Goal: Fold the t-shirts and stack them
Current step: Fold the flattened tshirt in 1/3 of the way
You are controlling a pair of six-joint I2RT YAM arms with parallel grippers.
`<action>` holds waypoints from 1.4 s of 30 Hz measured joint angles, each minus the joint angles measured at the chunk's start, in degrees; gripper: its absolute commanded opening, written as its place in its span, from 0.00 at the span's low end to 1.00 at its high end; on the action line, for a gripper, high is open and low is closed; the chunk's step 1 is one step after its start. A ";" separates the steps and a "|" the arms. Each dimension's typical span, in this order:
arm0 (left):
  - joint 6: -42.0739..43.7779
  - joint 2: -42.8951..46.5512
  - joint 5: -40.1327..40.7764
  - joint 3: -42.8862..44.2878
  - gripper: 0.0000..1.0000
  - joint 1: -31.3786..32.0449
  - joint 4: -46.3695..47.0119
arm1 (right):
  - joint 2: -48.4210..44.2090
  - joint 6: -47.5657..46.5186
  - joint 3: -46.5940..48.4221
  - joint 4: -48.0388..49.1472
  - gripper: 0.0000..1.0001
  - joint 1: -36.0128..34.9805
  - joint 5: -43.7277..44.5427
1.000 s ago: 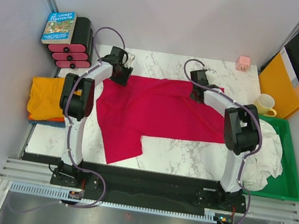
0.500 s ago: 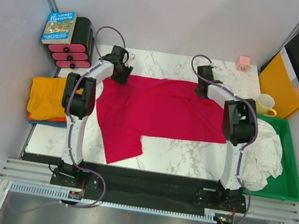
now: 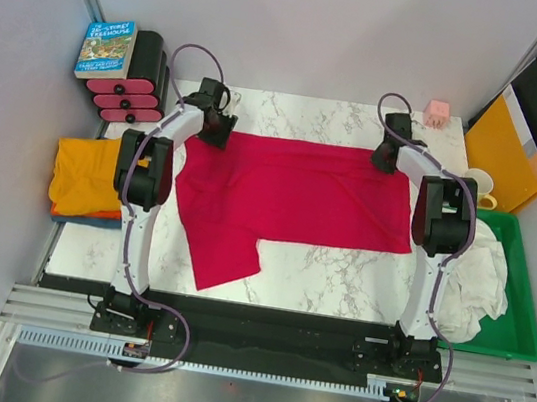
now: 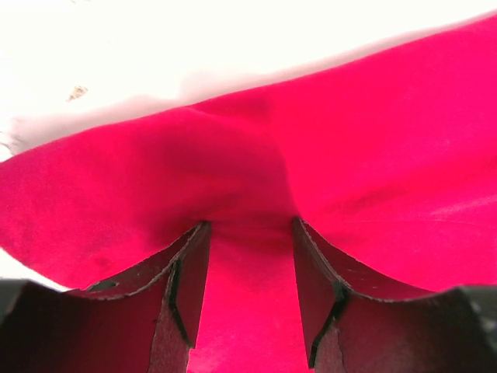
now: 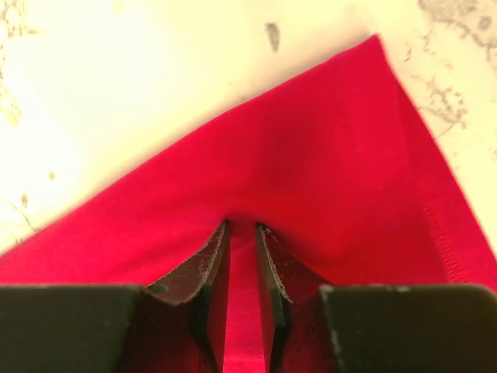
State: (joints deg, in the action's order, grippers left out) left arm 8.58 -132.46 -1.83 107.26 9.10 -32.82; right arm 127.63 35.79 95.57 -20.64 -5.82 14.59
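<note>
Cloth sits at both pincers, and the next move rests on that. The crimson red soft-fabric short-sleeved t-shirt (image 3: pixel 290 194) lies spread flat on the white marble-patterned table (image 3: pixel 339 272), its long axis running left to right. Each arm is at one end of its far edge. The left gripper (image 3: pixel 217 129) is half open over the far-left end; its wrist view shows red cloth lying beneath the parted dark fingers (image 4: pixel 186 287). The right gripper (image 3: pixel 388 158) is pinched on the far-right corner, its fingers (image 5: pixel 213 268) nearly together with a thin layer of cloth between them.

From both pincers the body of the shirt lies toward the arms' bases — so a fold would likely mean carrying the far edge nearward over the rest, the two arms moving in step. One part juts off at the near left — probably a sleeve, though from above I cannot tell for sure. The folded orange fabric t-shirt (image 3: pixel 81 173) sits at the table's left edge atop a dark blue one (image 3: pixel 89 220), nearer the left arm.
</note>
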 measured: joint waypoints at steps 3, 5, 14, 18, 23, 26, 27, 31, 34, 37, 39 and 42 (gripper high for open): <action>0.02 -1.09 -0.07 1.90 0.54 -0.59 -0.68 | 0.20 0.37 0.28 -0.13 0.27 1.18 -0.90; 0.07 -1.90 -0.04 3.23 0.54 -1.03 -1.09 | 0.26 0.44 0.37 -0.13 0.26 1.46 -1.05; -0.17 0.28 -3.65 1.38 0.69 -3.26 -1.51 | -7.15 -1.46 -9.84 3.19 0.40 1.01 -0.33; -1.07 8.00 -6.27 -3.41 0.68 -4.55 -1.95 | -14.67 -1.66 -13.73 1.33 0.40 0.02 0.39; -1.05 23.50 -10.88 -11.30 0.61 -4.26 -3.08 | -24.52 -2.23 -17.25 0.96 0.38 -3.67 0.85; -0.04 30.60 -12.85 -16.15 0.60 -2.10 -5.14 | -27.41 -2.73 -20.06 0.39 0.36 -6.91 1.20; 0.50 32.24 -13.57 -18.51 0.60 -1.27 -5.22 | -27.69 -2.73 -21.35 0.22 0.35 -7.87 1.36; 2.34 34.25 -15.39 -28.39 0.59 1.07 -8.20 | -27.41 -2.27 -26.80 -1.62 0.34 -9.18 2.29; 3.39 33.83 -15.39 -33.62 0.58 0.96 -10.80 | -26.45 -1.60 -28.52 -3.13 0.34 -8.63 3.54; 4.20 33.81 -15.17 -35.78 0.58 0.72 -12.15 | -24.79 -1.11 -28.44 -3.23 0.34 -8.31 4.76; 4.59 33.81 -14.99 -36.33 0.58 0.72 -12.07 | -23.17 -0.96 -27.96 -3.21 0.34 -8.28 5.35; 5.14 33.81 -14.58 -37.33 0.57 0.74 -11.93 | -20.26 -0.81 -26.88 -3.21 0.34 -8.24 6.03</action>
State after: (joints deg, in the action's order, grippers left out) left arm 13.72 -98.65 -16.40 69.93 9.85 -44.75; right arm 107.37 34.98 68.69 -23.86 -14.06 20.62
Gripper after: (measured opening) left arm 0.579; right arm 0.341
